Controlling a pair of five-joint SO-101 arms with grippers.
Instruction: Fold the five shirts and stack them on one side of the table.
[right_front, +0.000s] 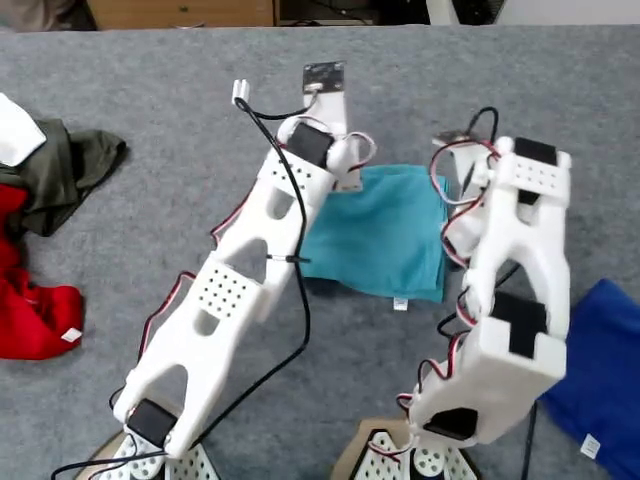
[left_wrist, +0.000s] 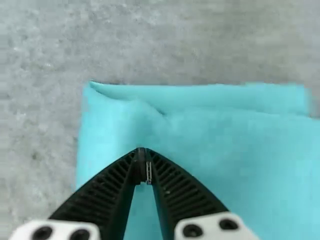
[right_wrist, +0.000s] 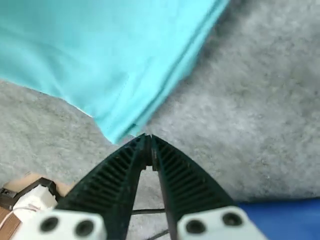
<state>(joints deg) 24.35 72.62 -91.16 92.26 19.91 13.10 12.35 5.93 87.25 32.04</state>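
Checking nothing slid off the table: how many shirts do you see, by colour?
white shirt: 1
olive green shirt: 1
red shirt: 1
teal shirt: 1
blue shirt: 1
Total: 5 shirts

Standing over the table, I see the blue shirt (right_front: 600, 370) run off the right edge and the red shirt (right_front: 30, 300) off the left, where a white cloth (right_front: 12, 128) is also cut short. The left arm (right_front: 250, 270) hides part of the teal shirt's (right_front: 385, 235) edge.
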